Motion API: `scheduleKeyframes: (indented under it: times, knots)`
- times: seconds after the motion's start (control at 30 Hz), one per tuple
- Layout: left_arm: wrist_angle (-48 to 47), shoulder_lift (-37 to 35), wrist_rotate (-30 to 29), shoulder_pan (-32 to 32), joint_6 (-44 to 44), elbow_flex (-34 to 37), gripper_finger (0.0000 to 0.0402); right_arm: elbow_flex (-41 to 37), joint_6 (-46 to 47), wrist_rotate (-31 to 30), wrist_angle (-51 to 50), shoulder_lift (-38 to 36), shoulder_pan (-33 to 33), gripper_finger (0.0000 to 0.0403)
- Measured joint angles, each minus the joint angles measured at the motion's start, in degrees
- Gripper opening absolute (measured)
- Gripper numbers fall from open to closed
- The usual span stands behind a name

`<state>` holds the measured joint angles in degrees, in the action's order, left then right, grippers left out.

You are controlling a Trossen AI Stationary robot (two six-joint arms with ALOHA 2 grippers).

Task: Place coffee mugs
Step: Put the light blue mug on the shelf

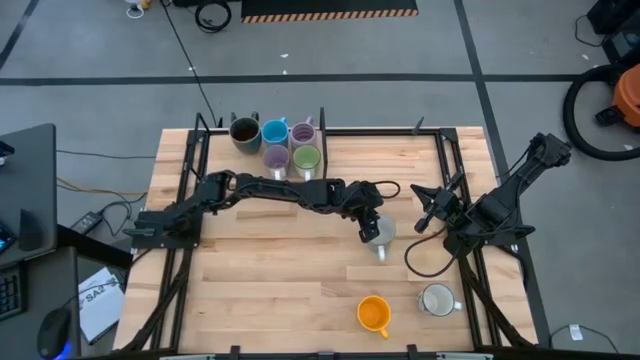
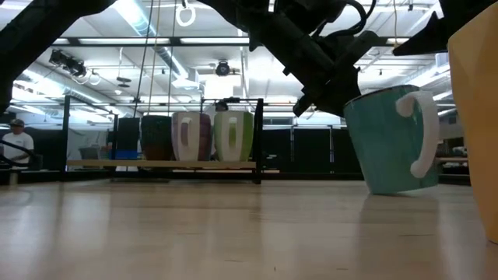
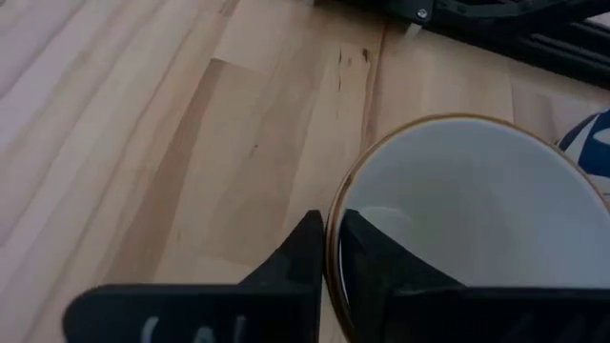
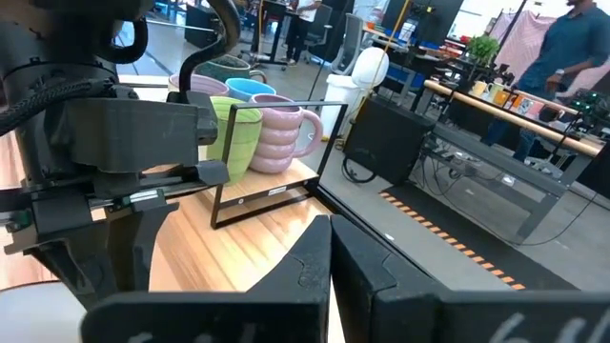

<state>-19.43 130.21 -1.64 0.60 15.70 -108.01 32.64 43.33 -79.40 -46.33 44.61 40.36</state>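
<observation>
One orange mug (image 2: pixel 476 117), edge-cropped.

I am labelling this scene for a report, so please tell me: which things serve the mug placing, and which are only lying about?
Job: left hand, shut on the held mug; right hand, idle at the table's right; orange mug; white mug; brown mug; blue mug; green mug; lilac mug; second lilac mug.
Lying about: vacuum cleaner; floor cables.

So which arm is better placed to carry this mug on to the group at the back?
Left, most likely. The left gripper is shut on the rim of the tilted mug, one finger inside. The right gripper waits by the table's right edge, holding nothing.
</observation>
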Motion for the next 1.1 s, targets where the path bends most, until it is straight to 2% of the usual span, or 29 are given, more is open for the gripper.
scheduleKeyframes:
  times: [0.17,0.3,0.47,0.73,0.87,1.1]
  knots:
    - [-0.93,-0.50,0.32,0.10,-2.56,-0.11,0.0030,0.00,0.00,0.00,0.00,0.01,0.00,0.0013]
    - [-8.03,-0.72,0.26,0.29,-5.91,-3.63,0.0028,0.00,0.00,0.01,0.00,0.01,-0.01,0.0013]
    - [-12.45,-0.90,0.01,0.37,-8.77,-7.01,0.0028,0.00,0.02,0.02,0.04,0.12,-0.02,0.0012]
    - [-19.67,-1.09,1.36,0.34,-10.38,-8.33,0.0027,0.00,0.09,0.43,0.15,0.21,-0.02,0.0012]
    - [-27.28,-2.40,1.71,-0.27,-11.16,-8.35,0.0027,-0.71,0.33,2.49,0.38,0.23,-0.02,0.0013]
    - [-35.98,-4.77,-1.22,-2.26,-12.09,-8.35,0.0026,-3.02,-0.22,-0.90,2.48,0.27,-0.02,0.0011]
